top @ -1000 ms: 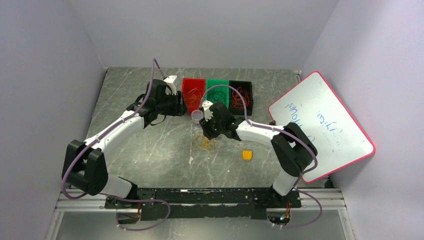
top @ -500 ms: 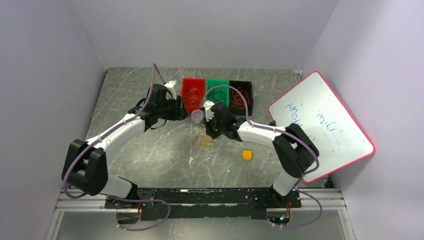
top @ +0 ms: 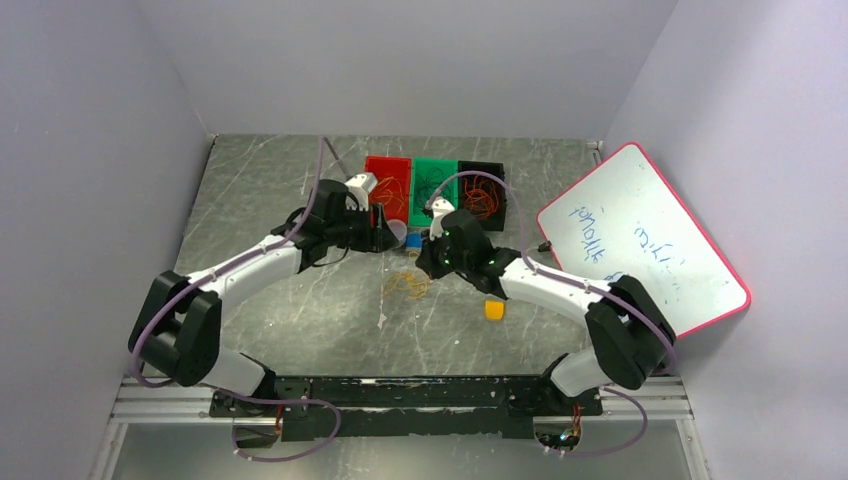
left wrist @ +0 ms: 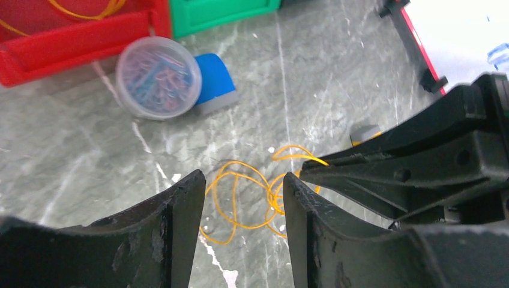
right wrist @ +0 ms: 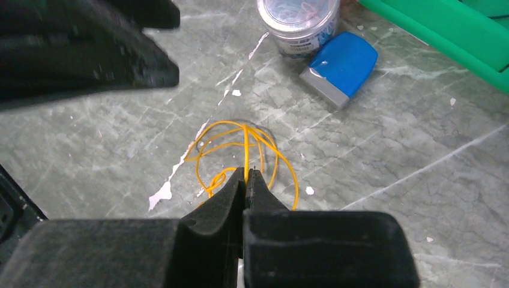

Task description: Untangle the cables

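A grey marbled tabletop sits boxed in by pale lilac walls, with both arms reaching in from the near edge toward its middle. The yellow-orange cable lies there as a loose bundle of thin loops flat on the stone, between the two grippers and just in front of the row of bins. One strand runs straight up into the tips of the right gripper, whose fingers are pressed together with no gap, pinching that strand above the table, at the back right side of the bundle. The left gripper hovers over the same bundle from the other side, its fingers parted to a middling width with nothing between them; the loops show through the gap on the table below, and the right gripper's pointed tips come in from the right in that view. Just behind the bundle stands a clear round tub filled with coloured paper clips, and a blue block with a grey edge lies touching it. Behind those sit three bins side by side: a red bin with yellow-orange loops inside, a green bin with dark loops, and a black bin with red-orange loops. A small yellow block rests on the table to the right of the bundle, well apart from it. A red-framed whiteboard with blue writing leans against the right wall.
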Controlling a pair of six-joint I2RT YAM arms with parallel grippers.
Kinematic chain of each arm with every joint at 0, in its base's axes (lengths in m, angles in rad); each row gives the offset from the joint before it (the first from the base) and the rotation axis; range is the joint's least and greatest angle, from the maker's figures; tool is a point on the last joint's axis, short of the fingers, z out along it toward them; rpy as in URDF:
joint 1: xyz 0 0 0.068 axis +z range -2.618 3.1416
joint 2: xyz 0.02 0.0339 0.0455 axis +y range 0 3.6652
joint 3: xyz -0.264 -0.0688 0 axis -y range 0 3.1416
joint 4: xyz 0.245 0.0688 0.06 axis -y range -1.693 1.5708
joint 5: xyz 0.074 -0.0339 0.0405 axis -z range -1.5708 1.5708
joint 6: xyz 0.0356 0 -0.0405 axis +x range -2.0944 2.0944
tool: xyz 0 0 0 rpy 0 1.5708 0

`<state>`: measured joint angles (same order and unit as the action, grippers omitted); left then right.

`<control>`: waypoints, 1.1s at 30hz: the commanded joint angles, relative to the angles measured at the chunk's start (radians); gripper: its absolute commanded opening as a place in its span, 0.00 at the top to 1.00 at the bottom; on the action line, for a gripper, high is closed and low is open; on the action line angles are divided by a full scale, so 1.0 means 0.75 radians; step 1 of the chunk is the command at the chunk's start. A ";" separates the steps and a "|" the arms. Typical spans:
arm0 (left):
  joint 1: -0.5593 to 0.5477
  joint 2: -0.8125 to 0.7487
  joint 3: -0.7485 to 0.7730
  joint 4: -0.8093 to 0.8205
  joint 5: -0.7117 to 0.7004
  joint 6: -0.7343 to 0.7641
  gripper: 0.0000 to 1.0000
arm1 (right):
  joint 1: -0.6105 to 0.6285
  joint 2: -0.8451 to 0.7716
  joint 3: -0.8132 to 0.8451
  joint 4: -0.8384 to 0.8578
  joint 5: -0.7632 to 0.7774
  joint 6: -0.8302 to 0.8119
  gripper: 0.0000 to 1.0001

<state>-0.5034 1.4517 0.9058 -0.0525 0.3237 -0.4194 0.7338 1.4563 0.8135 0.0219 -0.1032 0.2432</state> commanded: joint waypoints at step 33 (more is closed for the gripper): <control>-0.143 0.202 -0.113 0.501 0.250 -0.063 0.72 | -0.073 -0.217 -0.096 0.182 -0.023 0.303 1.00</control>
<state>-0.6060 1.5917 0.7891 0.2630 0.5037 -0.4583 0.6815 1.3132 0.7246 0.1394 -0.1097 0.4683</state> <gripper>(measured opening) 0.357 0.018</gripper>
